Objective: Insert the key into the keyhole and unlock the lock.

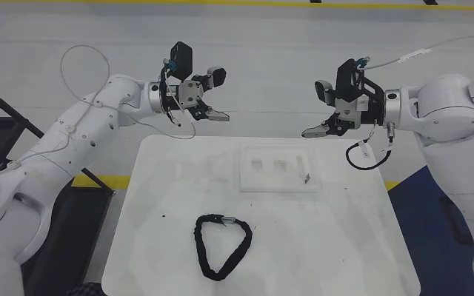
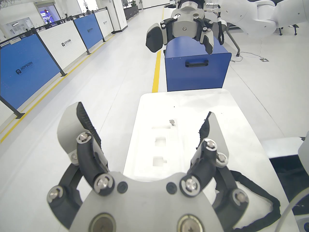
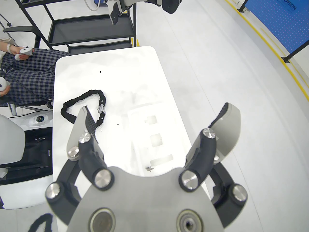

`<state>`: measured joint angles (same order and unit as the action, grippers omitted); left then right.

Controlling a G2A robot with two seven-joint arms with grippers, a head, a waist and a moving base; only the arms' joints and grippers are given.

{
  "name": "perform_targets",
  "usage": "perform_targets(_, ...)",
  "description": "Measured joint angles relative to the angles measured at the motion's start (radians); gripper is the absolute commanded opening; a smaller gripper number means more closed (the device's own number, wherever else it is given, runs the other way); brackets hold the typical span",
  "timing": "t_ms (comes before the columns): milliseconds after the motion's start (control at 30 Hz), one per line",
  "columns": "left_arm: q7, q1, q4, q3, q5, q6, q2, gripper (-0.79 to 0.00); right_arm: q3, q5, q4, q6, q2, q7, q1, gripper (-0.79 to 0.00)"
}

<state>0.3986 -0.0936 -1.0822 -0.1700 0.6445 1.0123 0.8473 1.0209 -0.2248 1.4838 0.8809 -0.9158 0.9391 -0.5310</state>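
Note:
A black fabric-covered chain lock [image 1: 222,246] lies looped on the white table [image 1: 163,222], its metal lock cylinder [image 1: 229,220] at the far side of the loop. A small key [image 1: 306,177] rests on the corner of a white foam tray [image 1: 280,169] beyond it. My left gripper [image 1: 221,95] hangs open and empty above the table's far left corner. My right gripper [image 1: 314,111] hangs open and empty above the far right. In the left wrist view the key [image 2: 172,121] sits between my open fingers [image 2: 83,121]. The right wrist view looks down on the lock [image 3: 82,100], cylinder [image 3: 101,108] and key [image 3: 148,169].
The foam tray [image 3: 144,134] has three rectangular recesses. A blue cabinet [image 2: 195,68] stands off the table's right side, and a black shelf cart [image 3: 91,30] stands off its left side. A small dark speck [image 3: 100,72] marks the table near the lock.

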Motion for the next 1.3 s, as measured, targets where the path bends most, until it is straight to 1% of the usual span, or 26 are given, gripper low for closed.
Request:
perform_targets(600,0.000,0.000,0.000,0.000,0.000,0.000,0.000,0.000,0.001,-0.011,0.012,-0.008,0.001,-0.008,-0.008,0.000)
perform_targets(700,0.000,0.000,0.000,0.000,0.000,0.000,0.000,0.000,-0.003,-0.064,0.034,-0.044,0.004,-0.025,-0.043,0.000)
perform_targets(833,0.000,0.000,0.000,0.000,0.000,0.000,0.000,0.000,-0.024,-0.074,-0.023,-0.091,0.005,-0.018,-0.076,0.000)
perform_targets(1067,0.000,0.000,0.000,0.000,0.000,0.000,0.000,0.000,-0.092,-0.076,-0.117,-0.158,-0.008,0.015,-0.089,0.000)
perform_targets(1167,0.000,0.000,0.000,0.000,0.000,0.000,0.000,0.000,-0.125,-0.085,-0.159,-0.228,-0.016,0.051,-0.082,0.000)
perform_targets(1300,0.000,0.000,0.000,0.000,0.000,0.000,0.000,0.000,-0.152,-0.098,-0.197,-0.306,-0.025,0.067,-0.081,0.000)
